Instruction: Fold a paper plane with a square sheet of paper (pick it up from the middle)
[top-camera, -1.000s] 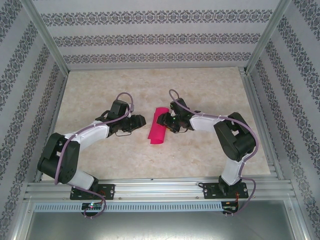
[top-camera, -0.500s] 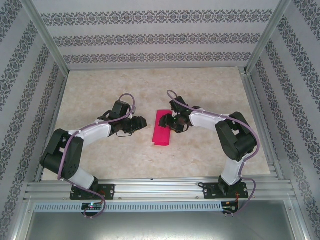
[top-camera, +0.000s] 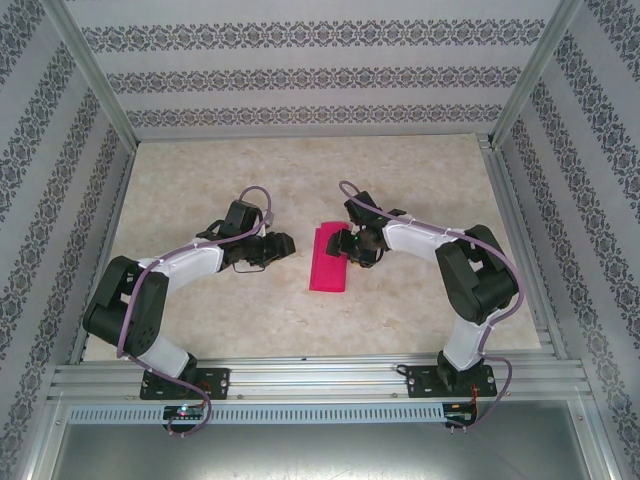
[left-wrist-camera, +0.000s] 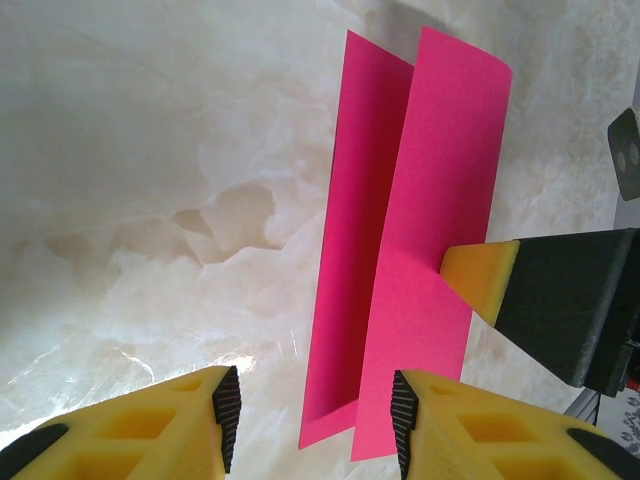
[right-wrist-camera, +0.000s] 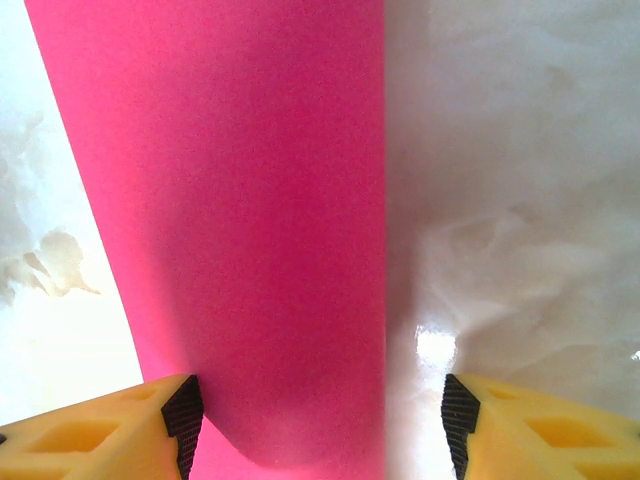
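Note:
The square sheet of paper (top-camera: 330, 262) is magenta-pink and lies on the table folded in half lengthways into a long rectangle. Its upper flap (left-wrist-camera: 430, 200) stands a little off the lower one (left-wrist-camera: 355, 230). My left gripper (top-camera: 283, 247) is open just left of the sheet, whose near end lies between and ahead of its fingers (left-wrist-camera: 315, 410). My right gripper (top-camera: 347, 243) is open at the sheet's right edge, one yellow fingertip (left-wrist-camera: 480, 280) touching the upper flap. In the right wrist view the paper (right-wrist-camera: 240, 200) runs between the wide jaws (right-wrist-camera: 320, 420). The paper plane is out of view.
The pale marbled table (top-camera: 200, 180) is fenced by metal rails, with patterned walls (top-camera: 300, 60) on three sides. The two arm bases (top-camera: 180, 380) stand on the near rail. Bare tabletop stretches behind and in front of the sheet.
The right gripper's jaws have widened. The sheet has gone from curled up to flatter and has shifted slightly right and nearer. The left arm barely moved.

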